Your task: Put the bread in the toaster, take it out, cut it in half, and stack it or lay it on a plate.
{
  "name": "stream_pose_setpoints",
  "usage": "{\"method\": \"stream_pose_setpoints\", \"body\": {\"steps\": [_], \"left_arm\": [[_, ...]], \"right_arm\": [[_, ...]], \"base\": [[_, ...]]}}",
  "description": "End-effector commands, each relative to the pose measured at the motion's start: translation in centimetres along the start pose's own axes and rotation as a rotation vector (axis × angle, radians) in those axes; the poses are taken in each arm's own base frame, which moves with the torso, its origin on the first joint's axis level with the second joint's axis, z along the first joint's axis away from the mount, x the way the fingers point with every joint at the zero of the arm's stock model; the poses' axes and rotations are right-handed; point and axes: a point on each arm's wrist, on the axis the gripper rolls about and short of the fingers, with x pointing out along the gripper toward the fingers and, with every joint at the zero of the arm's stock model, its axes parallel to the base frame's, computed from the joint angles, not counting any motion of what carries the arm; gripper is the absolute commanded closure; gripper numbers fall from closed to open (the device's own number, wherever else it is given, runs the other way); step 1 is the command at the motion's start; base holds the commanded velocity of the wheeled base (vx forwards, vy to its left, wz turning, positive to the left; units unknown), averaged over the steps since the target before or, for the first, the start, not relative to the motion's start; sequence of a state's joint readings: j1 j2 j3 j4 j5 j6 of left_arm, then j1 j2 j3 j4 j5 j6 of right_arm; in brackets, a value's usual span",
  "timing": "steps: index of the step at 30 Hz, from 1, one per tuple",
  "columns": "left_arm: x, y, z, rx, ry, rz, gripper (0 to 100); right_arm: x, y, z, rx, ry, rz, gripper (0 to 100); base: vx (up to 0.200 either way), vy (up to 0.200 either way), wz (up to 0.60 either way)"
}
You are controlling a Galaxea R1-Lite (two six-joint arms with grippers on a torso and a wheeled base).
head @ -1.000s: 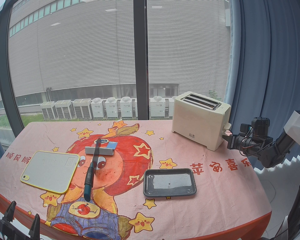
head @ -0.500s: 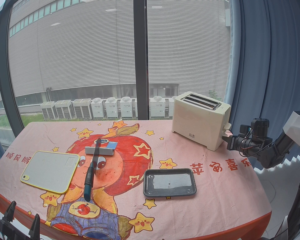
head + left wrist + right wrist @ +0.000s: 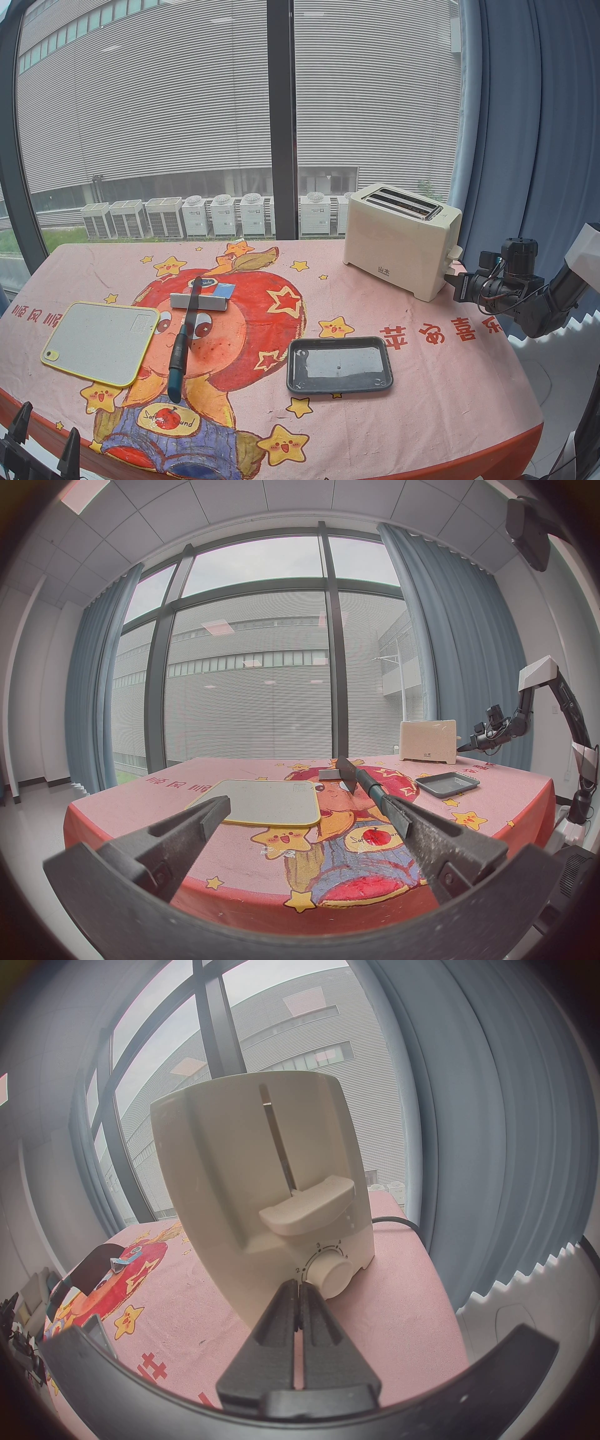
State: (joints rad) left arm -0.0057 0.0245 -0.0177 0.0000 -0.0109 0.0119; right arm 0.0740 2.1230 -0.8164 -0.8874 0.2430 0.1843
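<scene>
Toaster (image 3: 400, 247) stands at the far right corner of the table (image 3: 437, 387), slots up, with its lever end turned toward the right edge. I see a brownish strip inside the slots from the head view, but I cannot tell whether that is the bread.

Right gripper (image 3: 449, 275) is level with the toaster's lever end, at the table's right edge. Its jaws are pressed together with nothing between them. From the right wrist view the tips sit just in front of the dial (image 3: 328, 1274) and below the lever (image 3: 307, 1205); I cannot tell whether they touch the dial. The lever sits at the low end of its slot, just above the dial. A dark cord (image 3: 400, 1222) runs off behind the toaster.

Left gripper (image 3: 306, 802) hangs off the near edge by the near left corner, jaws spread wide and holding nothing.

Cutting board (image 3: 100, 342), white with a yellow rim, lies flat by the left edge. Knife (image 3: 181, 340) lies just beside the board's right side, handle toward the near edge, blade propped on a small grey block (image 3: 200, 302). Black tray (image 3: 291, 369) lies flat right of the table's middle, toward the near edge, well apart from the toaster and the knife.
</scene>
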Motion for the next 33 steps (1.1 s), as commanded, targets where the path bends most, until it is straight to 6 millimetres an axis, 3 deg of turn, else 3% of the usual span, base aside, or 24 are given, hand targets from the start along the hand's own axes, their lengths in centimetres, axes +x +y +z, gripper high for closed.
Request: {"method": "stream_pose_setpoints", "body": {"steps": [1,33], "left_arm": [[0.12,0.0,-0.45,0.0,0.016,0.0,0],[0.12,0.0,-0.45,0.0,0.016,0.0,0]], "right_arm": [[0.07,-0.04,-0.05,0.0,0.001,0.0,100],[0.27,-0.49,-0.75,0.009,0.022,-0.022,100]], "base": [[0.0,0.0,0.0],[0.0,0.0,0.0]]}}
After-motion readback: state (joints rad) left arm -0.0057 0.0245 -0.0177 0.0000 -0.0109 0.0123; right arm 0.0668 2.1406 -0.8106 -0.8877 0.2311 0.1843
